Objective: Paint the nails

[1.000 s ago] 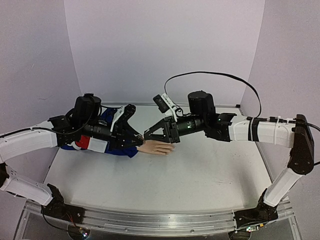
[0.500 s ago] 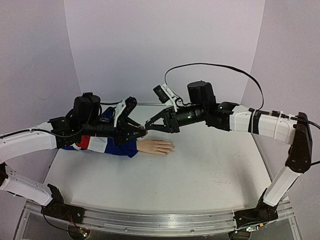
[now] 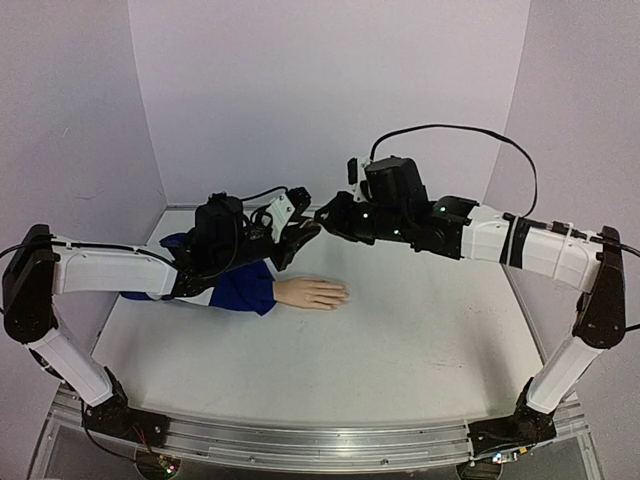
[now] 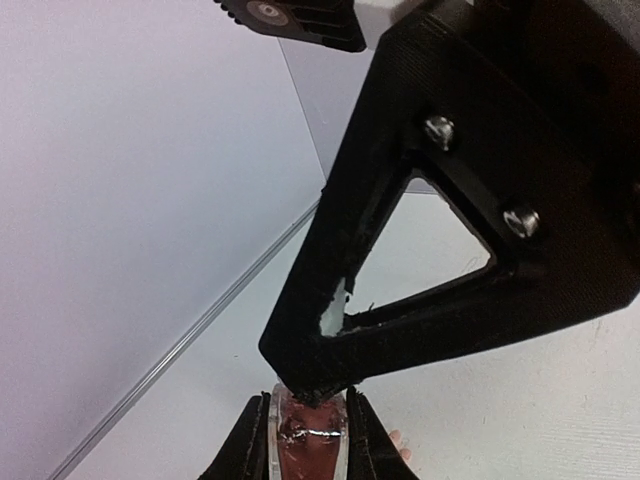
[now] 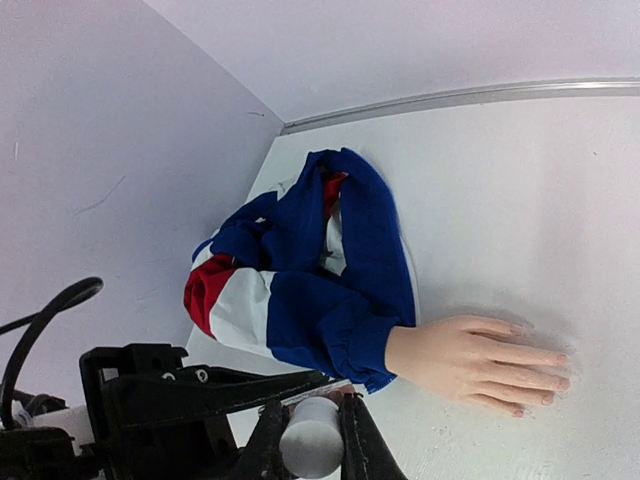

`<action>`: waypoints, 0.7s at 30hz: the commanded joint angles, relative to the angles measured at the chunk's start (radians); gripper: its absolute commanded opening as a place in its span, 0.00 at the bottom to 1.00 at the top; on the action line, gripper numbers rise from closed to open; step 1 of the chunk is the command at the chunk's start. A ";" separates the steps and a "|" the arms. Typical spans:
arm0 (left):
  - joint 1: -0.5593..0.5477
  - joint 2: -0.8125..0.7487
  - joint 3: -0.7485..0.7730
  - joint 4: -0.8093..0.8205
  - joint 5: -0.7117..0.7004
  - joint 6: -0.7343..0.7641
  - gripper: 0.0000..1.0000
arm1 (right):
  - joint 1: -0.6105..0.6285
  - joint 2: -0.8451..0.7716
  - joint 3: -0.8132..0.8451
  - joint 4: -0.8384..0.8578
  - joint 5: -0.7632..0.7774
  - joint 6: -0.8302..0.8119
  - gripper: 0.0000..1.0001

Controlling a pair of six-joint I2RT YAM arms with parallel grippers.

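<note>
Change: both claws have moved up and to the right, still together | left claw (image 3: pixel 298 232) clamps pink bottle (image 4: pixel 310 447), right claw (image 3: pixel 328 217) pinches white cap (image 5: pixel 310 437) | nails (image 5: pixel 562 381) rest on tabletop (image 3: pixel 400 340), beneath claws | we judge brush re-dip, painting paused

Bright, flat, diffuse light from above. The walls (image 3: pixel 330 90) read pale lavender, no hard glare. Shadows are soft only: a faint halo round the mannequin hand (image 5: pixel 480 360) on the white table (image 3: pixel 400 340). Top view sharp, slight barrel bend at the borders. Left wrist view: black finger (image 4: pixel 450 150) of my right arm sits close, backlit, nearly featureless, small glints on its screws (image 4: pixel 520 222). The bottle (image 4: pixel 308 455) at the bottom edge is soft, with a white glint. Right wrist view: white cap (image 5: pixel 312 435) near the lens blurred, sleeve (image 5: pixel 330 290) crisp.
</note>
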 commanded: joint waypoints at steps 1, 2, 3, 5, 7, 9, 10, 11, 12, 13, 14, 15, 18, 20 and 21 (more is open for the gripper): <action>-0.038 -0.031 0.051 0.233 0.002 -0.051 0.00 | 0.059 -0.035 0.054 -0.030 0.058 0.008 0.16; -0.038 -0.039 0.033 0.232 -0.007 -0.081 0.00 | 0.059 -0.049 0.051 -0.034 0.062 -0.011 0.22; -0.038 -0.046 0.016 0.231 -0.011 -0.111 0.00 | 0.056 -0.063 0.046 -0.038 0.060 -0.035 0.30; -0.038 -0.063 -0.022 0.227 -0.008 -0.171 0.00 | 0.044 -0.093 0.040 -0.049 0.045 -0.076 0.46; -0.038 -0.083 -0.048 0.193 -0.011 -0.227 0.00 | 0.023 -0.128 0.029 -0.056 0.005 -0.115 0.62; -0.038 -0.105 -0.053 0.115 0.001 -0.255 0.00 | -0.007 -0.166 0.011 -0.057 -0.070 -0.162 0.77; -0.038 -0.117 -0.052 0.071 0.011 -0.266 0.00 | -0.023 -0.184 0.005 -0.057 -0.123 -0.185 0.82; -0.034 -0.129 -0.052 0.036 0.021 -0.284 0.00 | -0.040 -0.201 0.002 -0.059 -0.168 -0.210 0.87; -0.028 -0.144 -0.053 0.000 0.048 -0.305 0.00 | -0.054 -0.216 -0.004 -0.058 -0.209 -0.243 0.94; -0.012 -0.159 -0.053 -0.032 0.097 -0.333 0.00 | -0.071 -0.224 -0.007 -0.059 -0.270 -0.276 0.98; 0.005 -0.174 -0.049 -0.060 0.159 -0.375 0.00 | -0.094 -0.224 -0.005 -0.060 -0.352 -0.306 0.98; 0.020 -0.190 -0.045 -0.082 0.214 -0.410 0.00 | -0.132 -0.220 -0.004 -0.060 -0.438 -0.327 0.98; 0.063 -0.230 -0.042 -0.104 0.412 -0.506 0.00 | -0.190 -0.183 0.001 -0.040 -0.697 -0.419 0.98; 0.081 -0.247 -0.035 -0.103 0.547 -0.550 0.00 | -0.200 -0.147 0.014 -0.011 -0.851 -0.457 0.97; 0.084 -0.252 -0.029 -0.104 0.595 -0.564 0.00 | -0.200 -0.128 0.021 0.016 -0.911 -0.464 0.94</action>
